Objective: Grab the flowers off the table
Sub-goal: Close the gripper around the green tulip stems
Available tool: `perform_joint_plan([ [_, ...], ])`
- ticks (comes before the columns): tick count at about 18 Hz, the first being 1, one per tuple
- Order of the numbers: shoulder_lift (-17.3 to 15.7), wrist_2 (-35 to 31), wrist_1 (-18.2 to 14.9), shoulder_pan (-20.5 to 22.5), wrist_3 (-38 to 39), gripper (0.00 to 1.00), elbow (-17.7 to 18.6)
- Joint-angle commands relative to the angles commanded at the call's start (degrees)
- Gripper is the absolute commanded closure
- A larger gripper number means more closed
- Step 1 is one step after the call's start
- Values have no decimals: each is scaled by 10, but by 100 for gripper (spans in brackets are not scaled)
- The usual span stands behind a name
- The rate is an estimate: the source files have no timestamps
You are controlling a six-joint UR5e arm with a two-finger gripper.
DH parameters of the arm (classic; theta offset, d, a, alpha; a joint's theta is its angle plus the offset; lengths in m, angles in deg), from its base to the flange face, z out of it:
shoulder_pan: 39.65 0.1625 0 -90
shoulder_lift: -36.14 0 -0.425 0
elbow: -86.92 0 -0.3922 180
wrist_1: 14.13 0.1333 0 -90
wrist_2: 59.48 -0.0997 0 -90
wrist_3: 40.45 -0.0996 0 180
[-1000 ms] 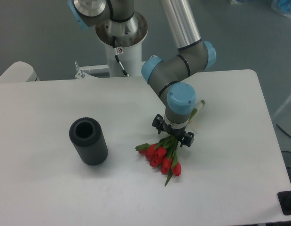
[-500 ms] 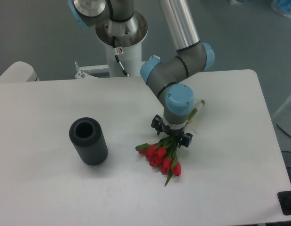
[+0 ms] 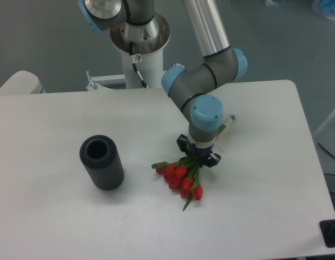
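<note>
The flowers (image 3: 179, 176) are a bunch of red tulips with green stems, lying near the middle of the white table (image 3: 264, 195). The red heads point toward the front. The stem ends (image 3: 229, 120) stick out behind the wrist at the far right. My gripper (image 3: 198, 154) points straight down over the stems just behind the heads, with its fingers drawn in against them, shut on the flowers. The wrist hides the grip point itself. The heads stay low, close to the tabletop.
A dark ribbed cylinder vase (image 3: 102, 162) stands upright to the left of the flowers, about a hand's width away. The robot's white base column (image 3: 139, 65) rises at the table's back edge. A black object (image 3: 330, 234) sits at the front right corner.
The fingers have drawn in around the stems. The flower heads have shifted slightly left and swung a little, and the wrist has hardly moved.
</note>
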Motion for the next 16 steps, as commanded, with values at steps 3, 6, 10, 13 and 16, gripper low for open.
perform_joint_plan([
  [3,-2,0,0,0,0,64,-2],
  [6,-3,1,0,1,0,69,-2],
  [10,-4,1,-1,2,1,73,-2],
  [13,-9,4,-1,3,0,75,-3],
  [16,-18,22,-2,7,-1,75,-9],
])
